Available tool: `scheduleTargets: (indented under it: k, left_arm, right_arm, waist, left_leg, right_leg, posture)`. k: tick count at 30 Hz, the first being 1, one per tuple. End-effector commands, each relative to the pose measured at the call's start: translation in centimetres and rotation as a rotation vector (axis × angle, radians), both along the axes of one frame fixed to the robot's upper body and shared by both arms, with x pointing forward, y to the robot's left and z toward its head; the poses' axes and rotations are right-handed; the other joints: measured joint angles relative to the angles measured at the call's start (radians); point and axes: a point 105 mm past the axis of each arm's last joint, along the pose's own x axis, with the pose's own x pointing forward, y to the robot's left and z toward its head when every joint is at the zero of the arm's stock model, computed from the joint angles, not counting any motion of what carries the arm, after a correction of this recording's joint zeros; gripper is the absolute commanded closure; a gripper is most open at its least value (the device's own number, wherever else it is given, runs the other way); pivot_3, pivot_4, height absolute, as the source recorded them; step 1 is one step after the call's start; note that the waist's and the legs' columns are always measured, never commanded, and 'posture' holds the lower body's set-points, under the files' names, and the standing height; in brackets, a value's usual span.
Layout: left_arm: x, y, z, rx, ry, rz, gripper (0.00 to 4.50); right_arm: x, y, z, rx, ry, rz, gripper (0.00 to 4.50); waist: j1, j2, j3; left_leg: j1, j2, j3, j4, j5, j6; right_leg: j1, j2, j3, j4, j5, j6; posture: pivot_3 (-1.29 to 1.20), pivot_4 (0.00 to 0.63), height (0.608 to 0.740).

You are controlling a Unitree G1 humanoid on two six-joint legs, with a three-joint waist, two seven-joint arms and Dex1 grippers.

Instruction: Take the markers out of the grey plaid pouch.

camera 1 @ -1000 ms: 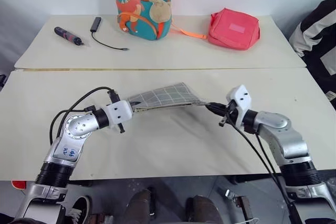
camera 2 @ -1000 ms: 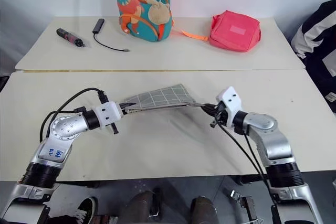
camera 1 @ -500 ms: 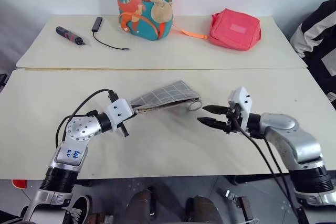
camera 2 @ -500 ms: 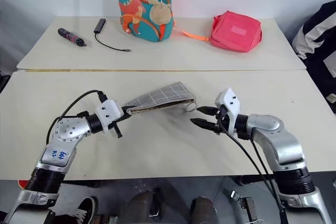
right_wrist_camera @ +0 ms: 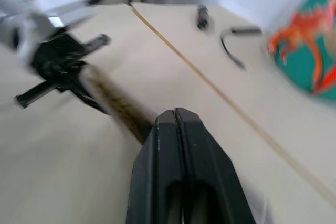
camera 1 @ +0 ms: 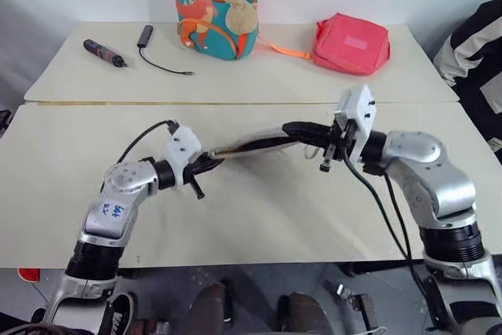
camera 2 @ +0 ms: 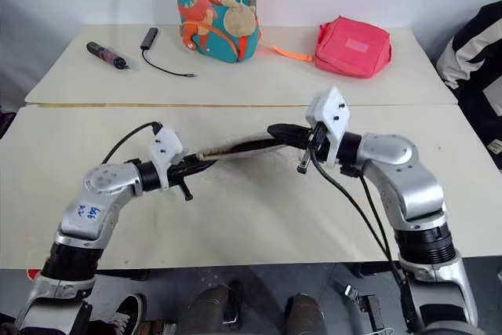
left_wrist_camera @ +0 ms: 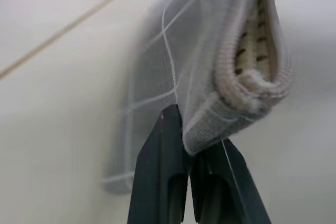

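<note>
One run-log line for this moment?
left gripper: shut on pouch end | right gripper: shut at other end | pouch: off table | markers: unseen

Only writing: blue handwritten marks on silver shell of left forearm [camera 1: 112, 211], approx. "694" or similar, not clearly legible. Same marks seen in right eye view. Nothing readable on anything on the bench [camera 1: 259, 209]; no other labels, brands or signs.

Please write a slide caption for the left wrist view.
Left gripper shut on one end of the grey plaid fabric pouch.
</note>
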Motion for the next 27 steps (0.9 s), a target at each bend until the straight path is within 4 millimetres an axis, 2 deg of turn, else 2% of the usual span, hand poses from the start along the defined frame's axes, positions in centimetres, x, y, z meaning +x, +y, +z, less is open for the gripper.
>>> scheduleTargets:
  k: [1, 4, 8, 13, 18, 21, 27]
  left_arm:
    - [-0.5, -1.1, 3.3, -0.111, -0.046, -0.026, 4.5]
    - [-0.8, -1.4, 3.2, -0.061, -0.059, -0.044, 4.5]
    - [-0.8, -1.8, 2.5, -0.071, -0.041, -0.034, 4.5]
    - [-1.4, -2.7, 2.1, -0.061, -0.027, -0.06, 4.5]
    - [-1.7, -3.3, 2.0, -0.055, -0.022, -0.08, 4.5]
    - [-1.9, -3.9, 2.1, -0.081, -0.002, -0.095, 4.5]
    - [-3.6, -6.9, 1.5, -0.13, 0.169, -0.23, 4.5]
  right_arm:
    - [-0.3, 1.1, 1.0, -0.037, -0.071, 0.029, 4.44]
    - [-0.1, 1.4, 1.3, -0.045, -0.085, 0.022, 4.44]
    - [0.4, 1.2, -1.0, -0.211, -0.092, 0.014, 4.44]
    - [0.6, 1.5, -0.1, -0.142, -0.09, 0.01, 4.44]
    - [1.3, 0.9, -2.0, -0.27, -0.105, -0.018, 4.44]
    - [1.8, 0.3, -3.5, -0.407, -0.158, -0.026, 4.44]
    - [2.2, 1.3, -3.0, -0.595, -0.293, 0.003, 4.44]
  waist:
    - [-0.002, 0.0, 0.0]
    - [-0.002, 0.0, 0.0]
    - [-0.002, 0.0, 0.0]
    - [0.0, 0.0, 0.0]
    - [-0.001, 0.0, 0.0]
    - [-0.001, 0.0, 0.0]
    - [-0.001, 0.0, 0.0]
  left_leg:
    - [0.0, 0.0, 0.0, 0.0, 0.0, 0.0]
    - [0.0, 0.0, 0.0, 0.0, 0.0, 0.0]
    - [0.0, 0.0, 0.001, 0.0, 0.0, 0.0]
    - [-0.001, 0.0, 0.001, 0.0, 0.0, 0.0]
    - [0.0, 0.0, 0.001, 0.0, 0.0, 0.0]
    - [0.0, 0.0, 0.001, 0.0, 0.0, 0.0]
    - [0.0, 0.0, 0.001, 0.001, 0.0, 0.0]
  right_leg:
    - [0.0, 0.0, 0.0, 0.0, 0.0, 0.0]
    - [0.0, 0.0, 0.0, 0.001, 0.0, 0.0]
    - [0.0, 0.001, 0.0, 0.0, 0.0, 0.0]
    - [0.0, 0.0, 0.0, 0.0, 0.0, 0.0]
    - [0.0, 0.0, 0.0, -0.001, 0.0, 0.0]
    - [0.0, 0.0, 0.001, -0.001, 0.0, 0.0]
    - [0.0, 0.0, 0.001, -0.001, 0.0, 0.0]
  posture:
    - [0.0, 0.15, 0.74]
    - [0.0, 0.15, 0.74]
    - [0.0, 0.15, 0.74]
    - [0.0, 0.15, 0.74]
    - [0.0, 0.15, 0.74]
    - [0.0, 0.15, 0.74]
    - [0.0, 0.15, 0.74]
